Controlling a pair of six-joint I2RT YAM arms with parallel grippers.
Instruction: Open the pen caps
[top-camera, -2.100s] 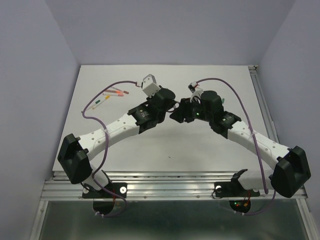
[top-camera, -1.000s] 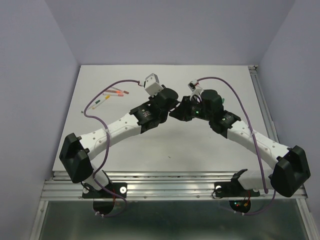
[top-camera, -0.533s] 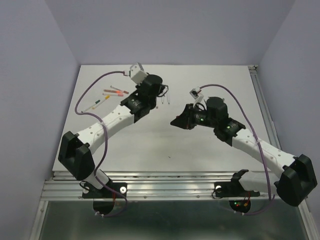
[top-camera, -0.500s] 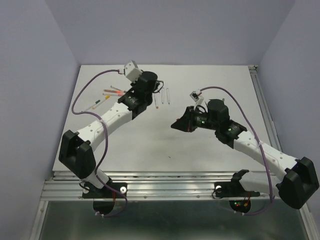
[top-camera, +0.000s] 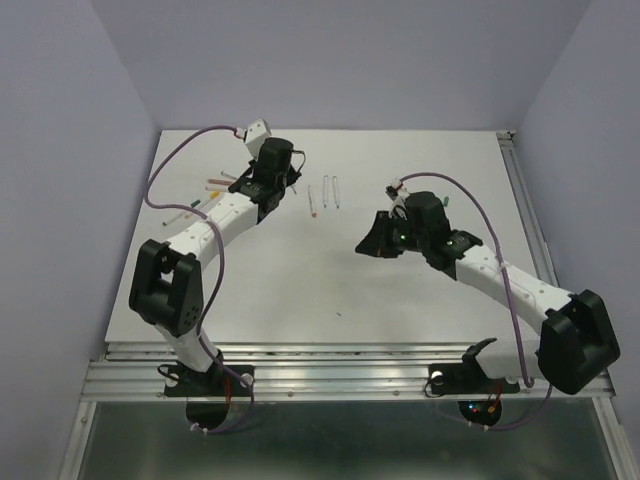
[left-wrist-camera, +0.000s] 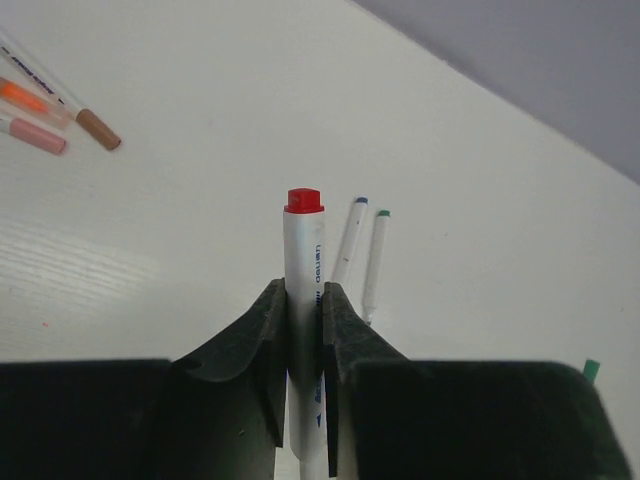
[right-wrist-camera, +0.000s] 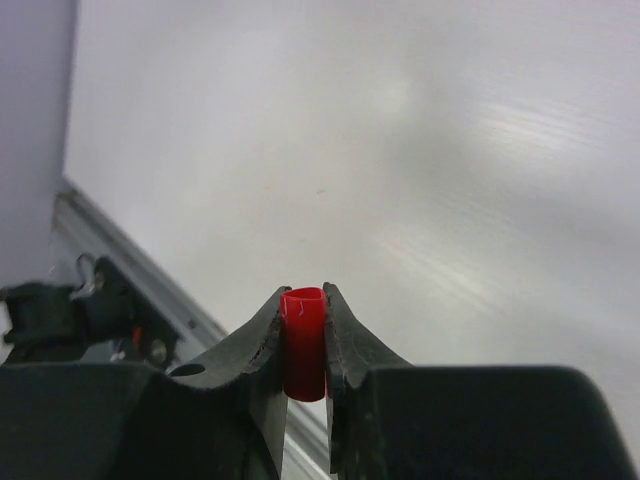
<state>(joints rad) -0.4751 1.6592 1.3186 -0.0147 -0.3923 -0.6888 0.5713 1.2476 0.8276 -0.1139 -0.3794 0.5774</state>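
My left gripper (left-wrist-camera: 302, 300) is shut on a white pen body (left-wrist-camera: 304, 255) with a red end, which sticks out past the fingertips. In the top view it (top-camera: 290, 180) is at the far left-centre of the table. My right gripper (right-wrist-camera: 303, 305) is shut on a short red pen cap (right-wrist-camera: 303, 340) and hovers right of centre in the top view (top-camera: 368, 245). Two uncapped white pens (left-wrist-camera: 362, 255) lie side by side just beyond the held pen. They also show in the top view (top-camera: 330, 190).
Capped pens with brown (left-wrist-camera: 98, 130) and pink (left-wrist-camera: 35, 138) caps lie at the far left, also in the top view (top-camera: 215, 185). A loose green cap (left-wrist-camera: 590, 370) lies to the right. The table's metal front rail (right-wrist-camera: 110, 255) shows at the lower left of the right wrist view.
The two grippers were together at the table's centre. They have pulled apart: the left swung back-left with the pen body, the right drew back toward the right with the red cap.
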